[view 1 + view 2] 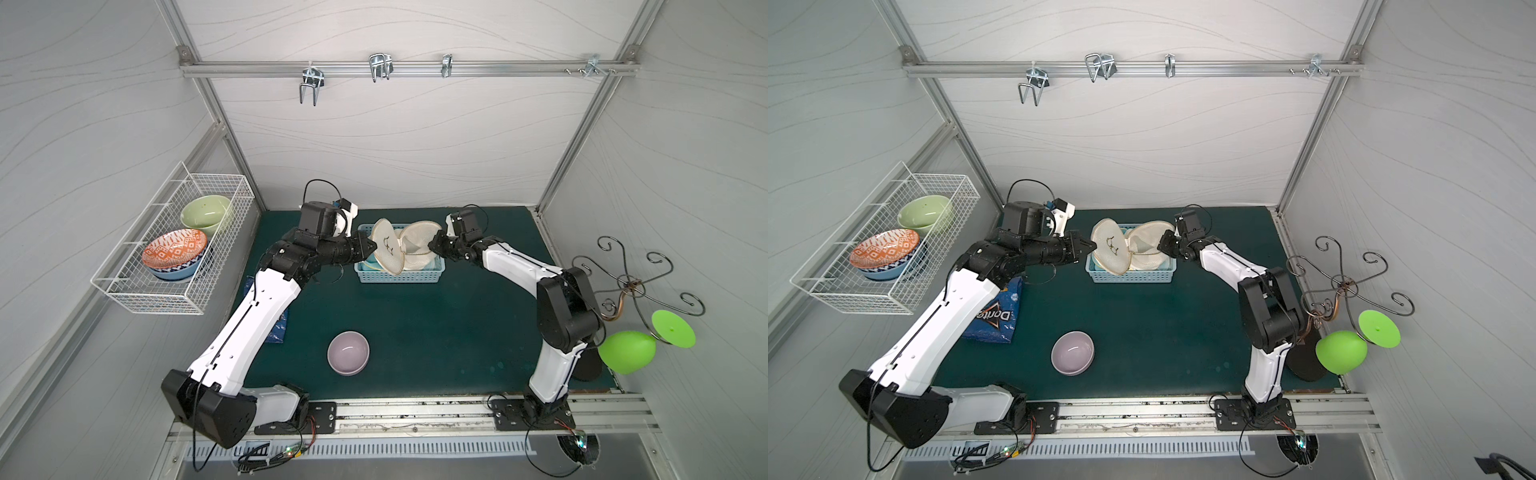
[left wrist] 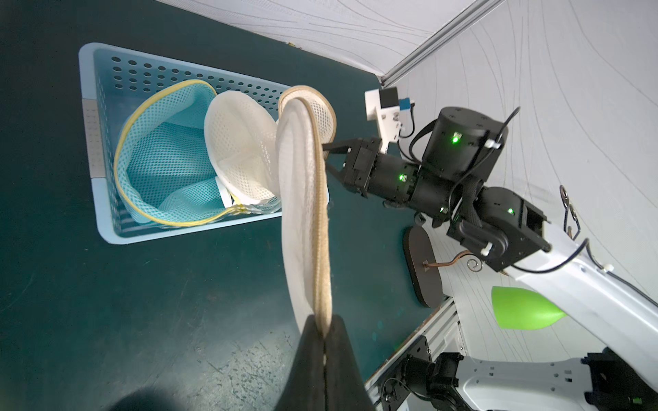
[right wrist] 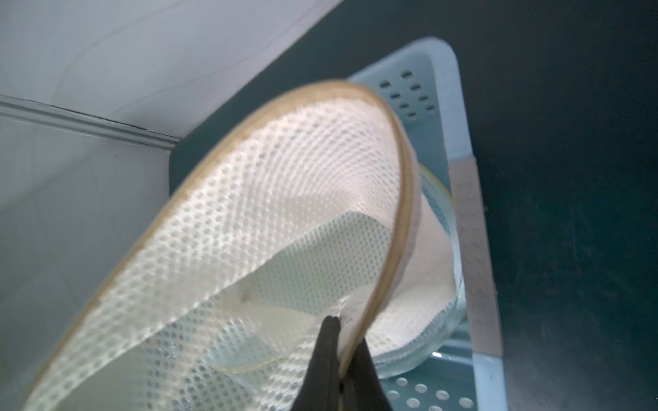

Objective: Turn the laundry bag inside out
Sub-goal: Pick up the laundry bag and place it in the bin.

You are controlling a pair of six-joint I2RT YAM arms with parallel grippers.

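Cream mesh laundry bag (image 1: 390,251) stands out of the blue basket (image 1: 398,276), mouth spread. Left gripper (image 1: 371,246) pinches the tan rim on one side, right gripper (image 1: 433,246) pinches the opposite side. Grips done; inversion looks barely begun, though it's hard to tell which face is out.

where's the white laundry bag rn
In both top views the white bag is over the blue basket at the back of the mat, its rim pinched by the left gripper and the right gripper from opposite sides.
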